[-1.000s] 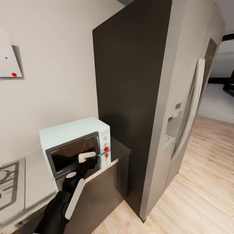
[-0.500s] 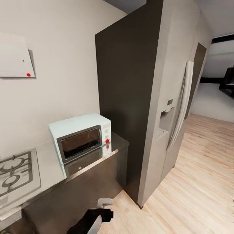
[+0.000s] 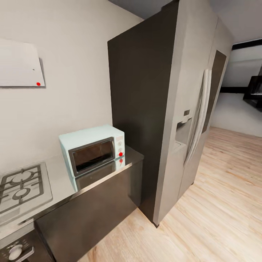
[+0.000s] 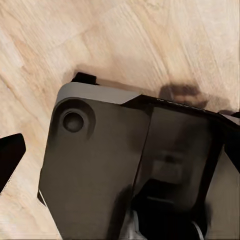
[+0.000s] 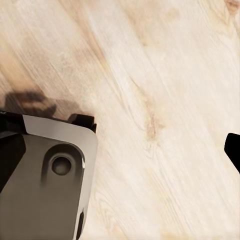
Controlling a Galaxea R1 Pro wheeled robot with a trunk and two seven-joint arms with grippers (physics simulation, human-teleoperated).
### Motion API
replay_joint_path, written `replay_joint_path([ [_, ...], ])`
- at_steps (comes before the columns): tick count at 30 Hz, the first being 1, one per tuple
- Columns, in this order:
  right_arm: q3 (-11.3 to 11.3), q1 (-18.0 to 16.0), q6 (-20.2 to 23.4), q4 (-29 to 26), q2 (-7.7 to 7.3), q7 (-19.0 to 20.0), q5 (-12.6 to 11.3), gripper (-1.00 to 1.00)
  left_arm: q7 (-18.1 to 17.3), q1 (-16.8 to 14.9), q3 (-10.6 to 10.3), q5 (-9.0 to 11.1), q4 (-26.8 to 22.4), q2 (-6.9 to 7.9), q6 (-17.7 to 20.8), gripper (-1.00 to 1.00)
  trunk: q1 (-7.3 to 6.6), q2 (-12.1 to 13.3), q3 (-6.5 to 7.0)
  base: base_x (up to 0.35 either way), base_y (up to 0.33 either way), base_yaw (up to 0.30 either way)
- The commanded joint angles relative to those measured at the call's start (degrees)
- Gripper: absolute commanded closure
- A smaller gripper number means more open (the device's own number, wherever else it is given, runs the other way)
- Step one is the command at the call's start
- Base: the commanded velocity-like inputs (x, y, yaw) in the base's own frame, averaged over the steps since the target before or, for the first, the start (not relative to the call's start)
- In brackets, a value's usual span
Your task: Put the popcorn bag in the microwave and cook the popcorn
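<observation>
On the counter (image 3: 62, 182), against the wall beside the tall fridge (image 3: 171, 109), sits the microwave (image 3: 92, 153), door closed, red-marked knob on its side panel. Gas hob (image 3: 22, 187) lies just beside it on the same counter. Popcorn bag not visible anywhere here; its place can't be told. Both wrist views look down at the wood floor (image 5: 165, 100) and the robot's own base (image 4: 100, 170). A dark tip (image 5: 233, 150) sits at one edge, but how far the fingers are open, or whether they hold anything, I cannot tell. Likely step: finding the bag. Best done by turning the view along the counter past the hob, arms tucked low while moving.
</observation>
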Motion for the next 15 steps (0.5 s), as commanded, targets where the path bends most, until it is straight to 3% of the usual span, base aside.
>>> replay_joint_path([
  [1, -0.5, -0.1, 0.1, 0.1, -0.05, 0.1, 0.3, -1.0, 0.2, 0.7, -0.5, 0.4, 0.0, 0.03, -2.4, -1.0, 0.03, -0.1, -0.1, 0.0, 0.0, 0.0],
  [2, -0.5, -0.1, 0.2, 0.1, -0.05, 0.1, 0.3, -1.0, 0.2, 2.1, -0.5, 0.5, 0.0, 0.07, -8.0, -1.0, 0.03, -0.1, -0.1, 0.0, 0.0, 0.0],
  [8, -0.4, -0.1, 0.3, 0.1, 0.44, -0.2, 0.4, -1.0, 0.2, 2.4, -0.6, 0.4, 0.0, -0.18, -8.4, -1.0, 0.03, -0.1, -0.1, 0.0, 0.0, 0.005],
  [15, -0.3, -0.1, 0.1, 0.0, 1.18, -0.7, 0.4, -1.0, 0.2, 2.4, -0.6, 0.4, 0.0, -0.24, -8.4, -1.0, 0.03, -0.1, -0.1, 0.0, 0.0, 0.251],
])
